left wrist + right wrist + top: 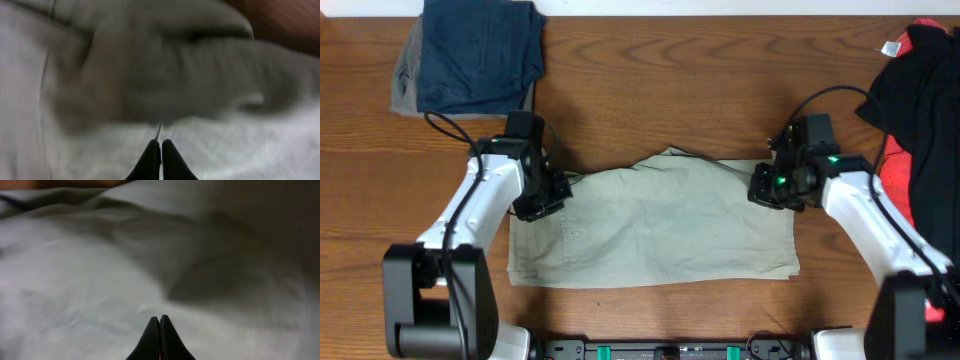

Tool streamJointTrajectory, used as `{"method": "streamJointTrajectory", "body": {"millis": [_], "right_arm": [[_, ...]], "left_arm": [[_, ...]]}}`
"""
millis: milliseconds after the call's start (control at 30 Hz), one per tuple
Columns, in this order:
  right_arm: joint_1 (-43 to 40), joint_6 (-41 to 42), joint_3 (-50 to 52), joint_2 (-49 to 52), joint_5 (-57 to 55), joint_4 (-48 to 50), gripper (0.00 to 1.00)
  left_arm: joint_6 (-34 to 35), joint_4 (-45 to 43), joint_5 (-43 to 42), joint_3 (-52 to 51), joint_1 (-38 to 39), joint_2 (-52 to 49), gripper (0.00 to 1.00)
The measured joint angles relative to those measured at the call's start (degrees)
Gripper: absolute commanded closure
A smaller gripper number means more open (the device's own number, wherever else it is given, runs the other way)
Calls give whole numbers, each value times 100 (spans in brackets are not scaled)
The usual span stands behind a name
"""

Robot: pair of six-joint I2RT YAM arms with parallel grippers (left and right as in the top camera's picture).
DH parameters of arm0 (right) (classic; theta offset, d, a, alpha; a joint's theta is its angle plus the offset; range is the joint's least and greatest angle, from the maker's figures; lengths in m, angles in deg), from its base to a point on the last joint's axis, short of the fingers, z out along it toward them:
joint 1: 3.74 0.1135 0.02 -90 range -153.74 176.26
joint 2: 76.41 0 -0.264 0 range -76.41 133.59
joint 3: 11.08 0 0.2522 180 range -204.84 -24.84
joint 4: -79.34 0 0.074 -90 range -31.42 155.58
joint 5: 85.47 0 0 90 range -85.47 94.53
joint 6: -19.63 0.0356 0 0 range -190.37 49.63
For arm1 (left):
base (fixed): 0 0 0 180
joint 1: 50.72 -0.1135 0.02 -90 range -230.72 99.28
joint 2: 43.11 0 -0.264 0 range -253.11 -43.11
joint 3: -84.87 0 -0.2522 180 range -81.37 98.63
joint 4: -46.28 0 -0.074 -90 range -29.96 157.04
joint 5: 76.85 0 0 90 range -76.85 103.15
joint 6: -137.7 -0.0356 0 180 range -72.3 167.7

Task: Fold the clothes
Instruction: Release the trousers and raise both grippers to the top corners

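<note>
navy and grey folded garments [475,55] sit at the far left corner of the wooden table [650,80], well apart from the work. next, the left gripper [548,192] is at the far left corner of the khaki shorts [650,225], its fingers clenched; a thin crease running up from the tips suggests a pinch of cloth. the shorts lie flat at the table's centre, long axis running left to right, most of the fabric on the near side of both grippers. the right gripper [765,187] is at the far right corner, tips pressed together on the cloth; whether it holds fabric i cannot tell. a black and red pile [920,110] lies at the far right. each arm is nearest its own corner, so a fold would likely come toward the near edge.
</note>
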Motion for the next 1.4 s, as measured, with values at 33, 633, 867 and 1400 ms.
{"method": "streamJointTrajectory", "body": {"millis": [33, 633, 867, 1400], "right_arm": [[4, 13, 0, 153, -22, 103, 99], [-4, 487, -85, 1178, -713, 929, 99], [-319, 542, -623, 1427, -1252, 345, 99], [-221, -393, -2140, 1543, 505, -577, 99]], "left_arm": [[0, -90, 31, 0, 0, -70, 94], [332, -920, 1528, 0, -715, -450, 93], [278, -907, 1683, 44, -820, -450, 93], [192, 11, 269, 883, -275, 400, 94]]}}
